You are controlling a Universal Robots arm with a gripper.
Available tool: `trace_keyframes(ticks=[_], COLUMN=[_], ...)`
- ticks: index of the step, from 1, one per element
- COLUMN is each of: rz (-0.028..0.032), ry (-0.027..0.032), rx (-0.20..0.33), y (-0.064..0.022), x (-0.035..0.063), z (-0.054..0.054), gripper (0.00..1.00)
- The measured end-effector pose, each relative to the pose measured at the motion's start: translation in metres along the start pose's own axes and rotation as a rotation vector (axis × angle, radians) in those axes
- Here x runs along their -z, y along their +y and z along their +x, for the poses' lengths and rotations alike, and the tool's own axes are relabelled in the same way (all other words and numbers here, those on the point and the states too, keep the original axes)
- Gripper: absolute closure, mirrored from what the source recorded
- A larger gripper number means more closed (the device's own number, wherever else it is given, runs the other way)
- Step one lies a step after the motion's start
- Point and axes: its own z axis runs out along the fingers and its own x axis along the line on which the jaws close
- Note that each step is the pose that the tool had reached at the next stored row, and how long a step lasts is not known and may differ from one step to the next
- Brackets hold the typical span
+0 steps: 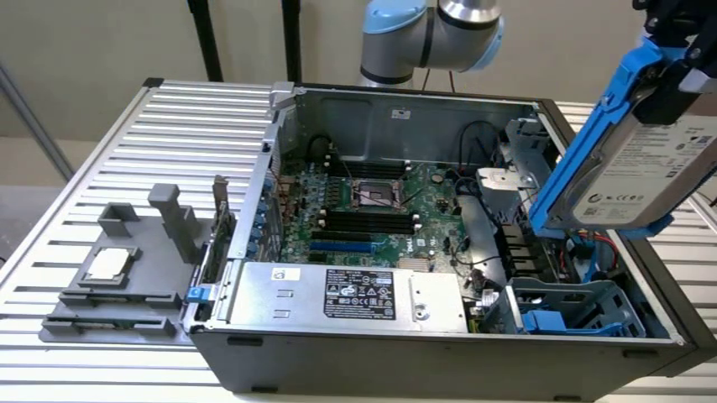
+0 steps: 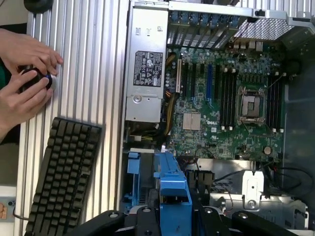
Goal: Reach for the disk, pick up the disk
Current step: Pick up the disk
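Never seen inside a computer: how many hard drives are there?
1: the disk, held by the gripper above the open computer case, at the exterior view's right. Others may be hidden inside the case.

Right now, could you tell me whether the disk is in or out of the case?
Out: the disk hangs tilted in the hand above the open case.

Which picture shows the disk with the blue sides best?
The exterior view: the disk hangs tilted above the open computer case, its white label and blue rails plain. The wrist view gives just its blue end, at the claw.
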Motion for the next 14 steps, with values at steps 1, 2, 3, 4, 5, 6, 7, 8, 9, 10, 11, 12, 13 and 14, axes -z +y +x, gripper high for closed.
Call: trace_keyframes(ticks=[1,2,3,4,5,6,7,8,9,10,11,12,13,14], rz=[-0.0001,-0.0002,-0.0003,-0.0015,-0.0027,-0.0031,-0.0031,-0.0031,-0.0032,-0.0031,-0.0032,-0.0031,-0.0031,-0.0031], ry=[0.0001,0.0,-0.0001,-0.0005,-0.0004,-0.0004,-0.0004,-0.0004,-0.0003,-0.0004,-0.0004,-0.0003,-0.0004,-0.0004], rx=[0.0,0.0,0.0,0.0,0.0,0.0,0.0,0.0,0.0,0.0,0.0,0.0,0.0,0.0], y=[-0.0025,-0.0048,-0.0069,-0.0089,-0.0098,-0.01,-0.01,-0.01,-0.01,-0.0101,-0.0101,-0.0101,-0.0102,-0.0102], x=[-0.0002,-0.0005,-0.0009,-0.0011,-0.001,-0.0009,-0.001,-0.0009,-0.0009,-0.0009,-0.0009,-0.0009,-0.0009,-0.0009], z=[0.0023,0.0046,0.0066,0.0079,0.008,0.0079,0.0079,0.0079,0.008,0.008,0.008,0.008,0.008,0.008], gripper=[0.67,0.67,0.67,0.67,0.67,0.67,0.67,0.67,0.67,0.67,0.67,0.67,0.67,0.67])
